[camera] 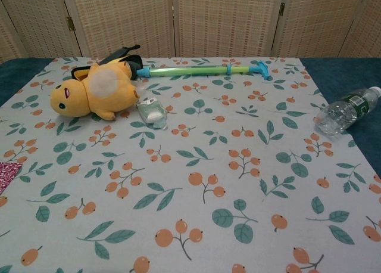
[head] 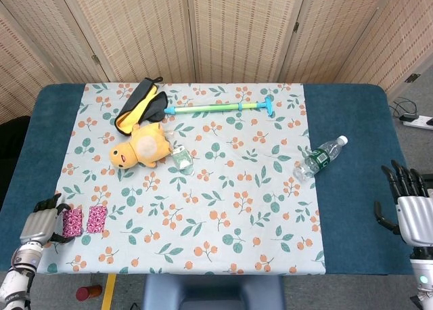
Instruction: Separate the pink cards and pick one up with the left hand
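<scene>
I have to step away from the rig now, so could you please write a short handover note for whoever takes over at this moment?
Left hand: at the near left table edge, fingers around the left pink card; whether it grips the card or only touches it is unclear.
Right hand: open, off the table's right side, holding nothing.
Cards: the right pink card lies flat on the floral tablecloth, a narrow gap between the two.
Done: cards look separated.
Left: lift one card clear with the left hand.
</scene>
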{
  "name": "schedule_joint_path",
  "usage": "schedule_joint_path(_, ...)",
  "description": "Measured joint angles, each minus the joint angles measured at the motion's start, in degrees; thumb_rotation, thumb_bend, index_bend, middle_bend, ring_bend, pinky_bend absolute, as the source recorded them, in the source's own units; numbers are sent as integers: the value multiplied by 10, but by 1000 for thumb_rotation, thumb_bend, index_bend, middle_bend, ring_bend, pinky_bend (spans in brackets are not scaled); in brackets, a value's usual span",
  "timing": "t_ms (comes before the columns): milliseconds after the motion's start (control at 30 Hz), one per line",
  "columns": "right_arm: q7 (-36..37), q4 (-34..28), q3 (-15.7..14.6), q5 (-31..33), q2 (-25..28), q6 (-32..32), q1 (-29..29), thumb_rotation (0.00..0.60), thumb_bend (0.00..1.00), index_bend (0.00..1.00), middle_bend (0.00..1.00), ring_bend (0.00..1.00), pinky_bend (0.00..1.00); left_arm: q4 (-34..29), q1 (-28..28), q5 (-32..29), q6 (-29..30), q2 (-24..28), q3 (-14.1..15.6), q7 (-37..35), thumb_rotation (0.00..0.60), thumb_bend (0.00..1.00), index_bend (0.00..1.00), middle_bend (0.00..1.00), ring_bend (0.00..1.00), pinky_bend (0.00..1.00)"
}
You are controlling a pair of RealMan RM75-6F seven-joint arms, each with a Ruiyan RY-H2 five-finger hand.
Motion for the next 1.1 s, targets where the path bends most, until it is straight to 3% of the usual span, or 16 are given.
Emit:
schedule_joint_path(433,1,1,0,1,0,-1,0,481,549,2,0,0,0,-8,0,-9,-3,2,-1,16,586,133,211,0,0,0)
schedule_joint_path(667,4,3,0,-1,0,1,-1,481,549,2,0,0,0,-51,-1,25,14,14,-3,14,588,133,215,0,0,0)
schedule_joint_path(1100,22,19,-1,7,-2,0,-6,481,550,2,0,0,0,-91,-43,7,-9,6,-3,105,575,133,214,0,0,0)
